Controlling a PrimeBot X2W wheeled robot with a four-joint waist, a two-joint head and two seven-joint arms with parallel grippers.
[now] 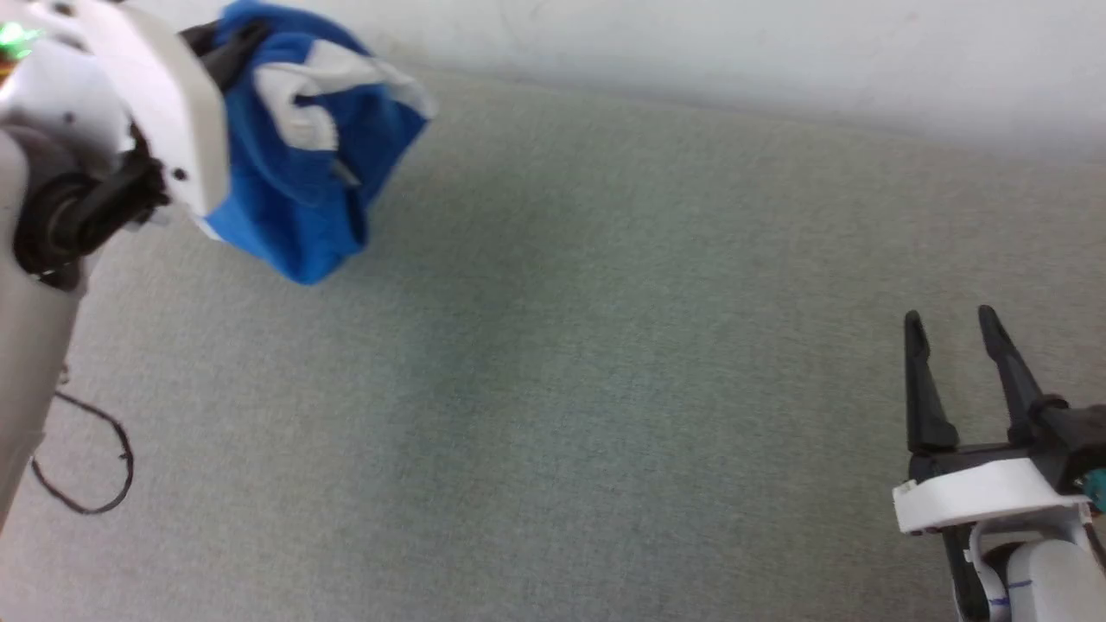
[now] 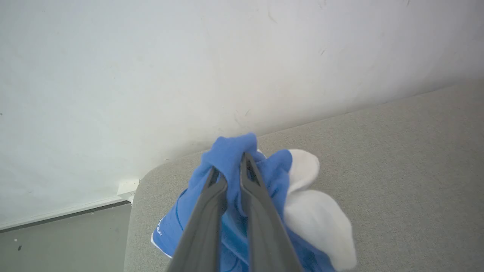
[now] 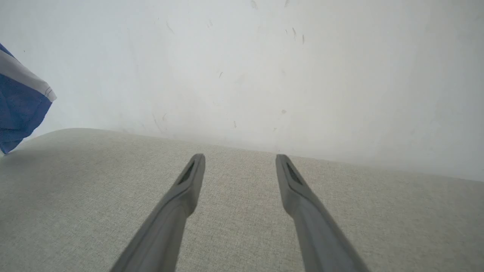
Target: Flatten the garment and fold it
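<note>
The garment point(image 1: 302, 181) is held up in a loose bunch at the far left of the padded surface point(image 1: 605, 389), close to the pale wall point(image 1: 778, 52). Whether its lowest fold touches the surface cannot be told. It is pinched by the left gripper point(image 2: 230, 166), whose dark fingers are closed on a ridge of blue cloth near the top of the bundle. The right gripper point(image 1: 949, 321) is parted and holds nothing, well apart from the cloth at the near right, low over the surface.

The fabric is judged to be light, soft and limp: it droops in rounded folds, and no shape is kept of its own. It looks matte and slightly fleecy, so little slipping is expected. White bands are seen twisted among the blue, and small white lettering shows near a lower hem in the left wrist view.

A second hold is best taken on a free white-banded edge, away from the first pinch, so that the cloth can be spread out. The surface is a grey-green woven textile, slightly coarse.
</note>
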